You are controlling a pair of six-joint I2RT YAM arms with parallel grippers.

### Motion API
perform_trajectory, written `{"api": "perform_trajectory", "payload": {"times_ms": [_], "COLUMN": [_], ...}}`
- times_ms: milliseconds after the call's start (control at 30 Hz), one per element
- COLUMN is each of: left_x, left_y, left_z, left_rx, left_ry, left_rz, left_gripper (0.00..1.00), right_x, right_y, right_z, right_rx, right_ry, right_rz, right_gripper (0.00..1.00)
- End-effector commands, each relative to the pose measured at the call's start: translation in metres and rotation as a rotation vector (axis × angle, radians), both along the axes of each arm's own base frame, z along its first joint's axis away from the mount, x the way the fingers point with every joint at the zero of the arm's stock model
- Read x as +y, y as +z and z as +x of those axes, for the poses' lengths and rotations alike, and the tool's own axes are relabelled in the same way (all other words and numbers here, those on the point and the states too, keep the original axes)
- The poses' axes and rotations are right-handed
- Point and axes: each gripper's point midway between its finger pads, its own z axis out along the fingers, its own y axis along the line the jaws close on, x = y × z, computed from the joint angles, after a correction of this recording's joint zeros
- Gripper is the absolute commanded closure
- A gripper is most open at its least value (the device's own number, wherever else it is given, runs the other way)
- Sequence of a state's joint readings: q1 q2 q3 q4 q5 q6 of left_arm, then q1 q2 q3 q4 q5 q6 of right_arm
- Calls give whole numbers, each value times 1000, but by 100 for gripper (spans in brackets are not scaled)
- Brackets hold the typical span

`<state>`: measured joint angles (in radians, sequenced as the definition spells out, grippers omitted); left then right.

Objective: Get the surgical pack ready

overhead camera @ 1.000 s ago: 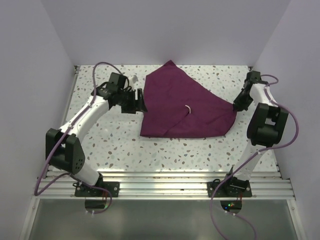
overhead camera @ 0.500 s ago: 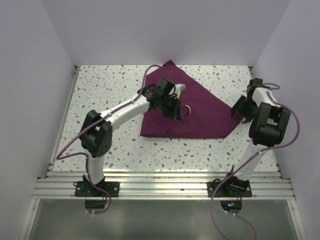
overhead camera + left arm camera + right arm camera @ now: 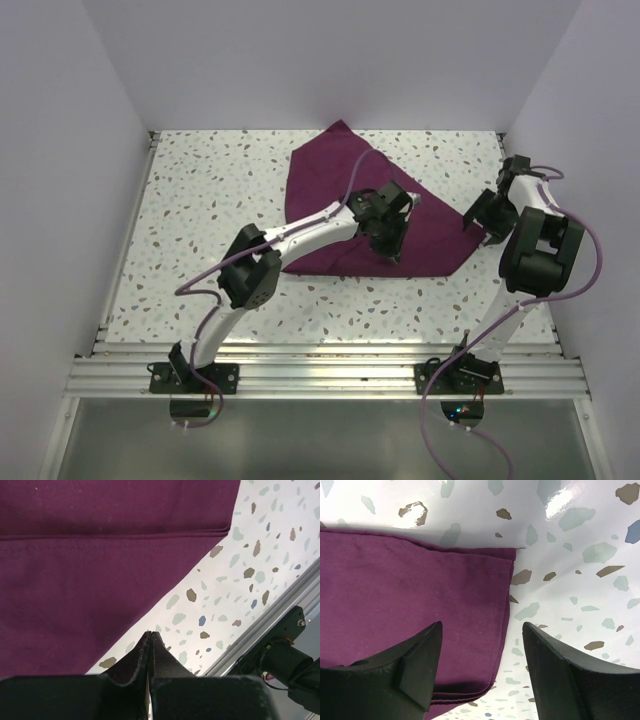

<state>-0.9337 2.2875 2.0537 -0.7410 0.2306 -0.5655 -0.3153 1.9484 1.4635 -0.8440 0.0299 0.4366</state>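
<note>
Cloth: a dark purple cloth (image 3: 335,195) lies flat on the counter (image 3: 200,200), folded into a rough triangle.
Cloth corners: one corner points at the back wall, and another points toward the right arm.
Cloth layers: the left wrist view shows a stitched hem and stacked edges on the cloth (image 3: 100,555). The right wrist view shows two layers at the corner of the cloth (image 3: 410,590).
Left fingers: the left fingers (image 3: 393,248) are clenched tight on nothing, above the cloth's near edge toward its right-hand end.
Left fingers, close up: the pressed-together tips of the left fingers (image 3: 150,645) show against speckled counter (image 3: 260,540) just outside the cloth's slanting edge. No fabric is pinched between them.
Right fingers: the right fingers (image 3: 478,215) are spread wide at the cloth's right-hand corner and grasp nothing.
Right fingers, close up: one finger (image 3: 415,670) is over the fabric and the other finger (image 3: 560,670) is over bare counter (image 3: 570,540). The cloth's folded side edge runs through the gap between them.
Contact: I cannot tell whether the right tips touch the fabric.
Rail: a metal rail (image 3: 330,365) runs along the counter's near edge, well apart from the cloth, and carries both arm bases.
</note>
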Motion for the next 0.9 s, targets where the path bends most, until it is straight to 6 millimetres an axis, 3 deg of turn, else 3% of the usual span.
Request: {"api": "perform_trajectory", "payload": {"times_ms": [0,200,233,333,433,533,567,633,667,733,767,833,867], "left_x": [-3,-12,-13,-11,-5,-7,-12,-13,-13,-9,-4,6,12], "left_y": [-18,-56,-58,-79,-81,-48,-22,1,26,50,74,97,118], "left_z": [3,16,17,14,10,14,17,18,19,21,22,25,25], "left_rx": [-2,-26,-29,-4,2,-58,-96,-120,-143,-179,-209,-242,-268], "left_ry": [44,63,63,56,41,14,9,-8,-16,-24,-25,-21,-13], "left_rz": [41,78,80,110,131,74,25,-17,-59,-86,-116,-136,-158], "left_gripper": [100,100,100,100,100,100,100,99,93,86,82,79,79], "right_x": [0,23,37,55,86,111,120,137,144,151,154,165,171], "right_y": [23,31,30,43,58,68,72,74,74,69,65,61,55], "right_z": [4,4,0,0,0,-6,-6,-10,-13,-20,-21,-20,-19], "right_rx": [-76,-166,-177,-227,-259,-264,-282,-294,-288,-273,-262,-261,-252], "right_ry": [-2,29,42,71,138,203,227,267,277,290,305,334,342], "right_rz": [3,88,144,187,262,281,302,346,376,421,442,510,547], "right_gripper": [32,34,35,37,41,43,45,48,52,54,59,65,71]}}
